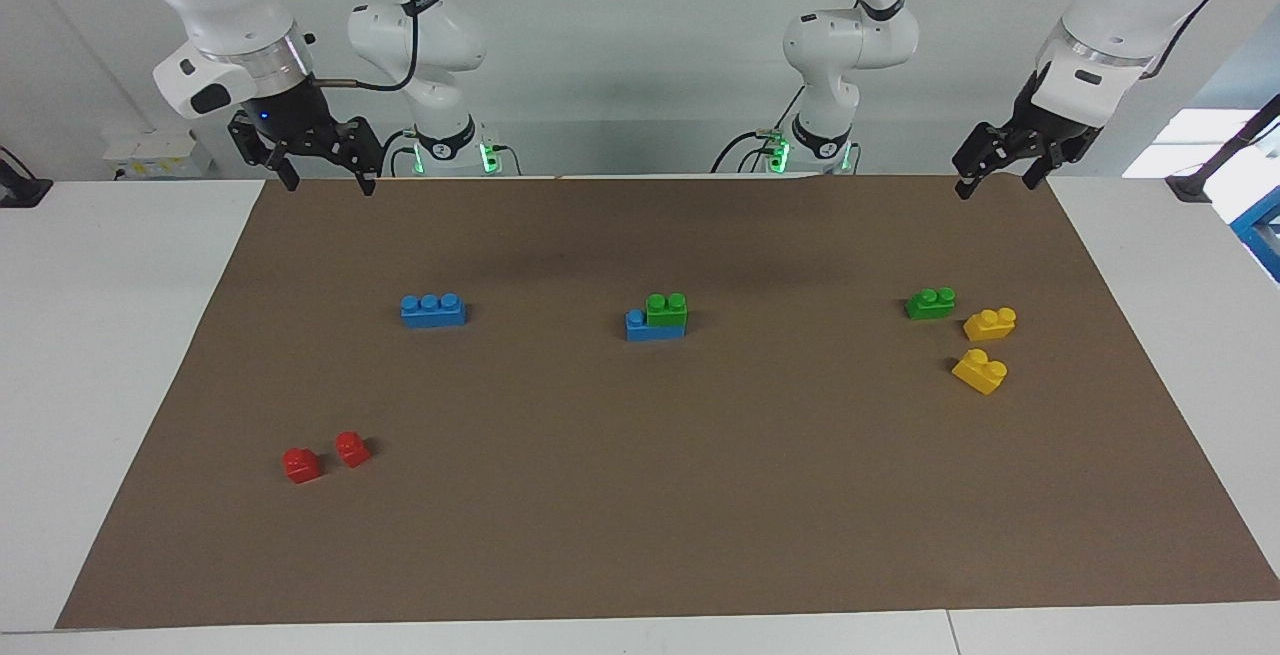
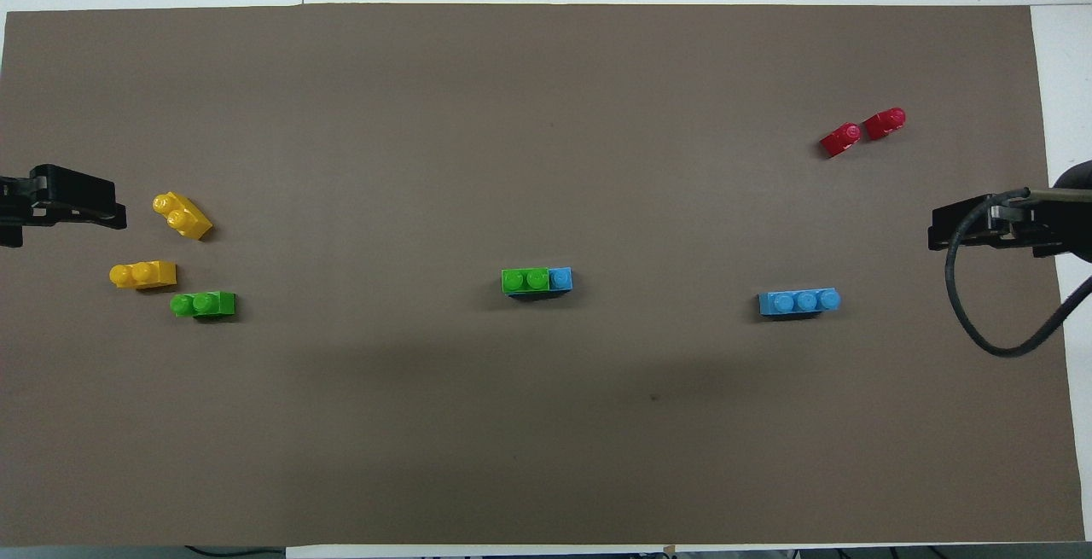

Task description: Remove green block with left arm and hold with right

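Green block (image 1: 666, 308) (image 2: 525, 279) with two studs sits on top of a blue brick (image 1: 652, 326) (image 2: 560, 278), covering two of its studs, so one blue stud stays free at the end toward the right arm; this stack stands near the middle of the brown mat (image 1: 640, 535) (image 2: 546, 115). Counting the bricks: two green ones, two blue ones, two yellow ones and two red ones. The second green brick (image 1: 930, 303) (image 2: 203, 304) lies alone toward the left arm's end of the mat, just beside the two yellow bricks (image 1: 989, 323) (image 2: 142, 274), (image 1: 980, 371) (image 2: 182, 215). The loose blue brick (image 1: 432, 310) (image 2: 799, 301), with three studs, lies toward the right arm's end, about as near to the robots as the stack. The two small red bricks (image 1: 301, 465) (image 2: 840, 140), (image 1: 352, 449) (image 2: 885, 123) lie close together, farther from the robots, near the mat's corner at the right arm's end. The left gripper (image 1: 996, 176) (image 2: 81, 209) hangs in the air over the left arm's end of the mat, its fingers spread and holding nothing; it waits. The right gripper (image 1: 325, 175) (image 2: 960, 230) hangs over the other end of the mat, also spread and empty. The green block is well apart from both grippers, roughly between them.
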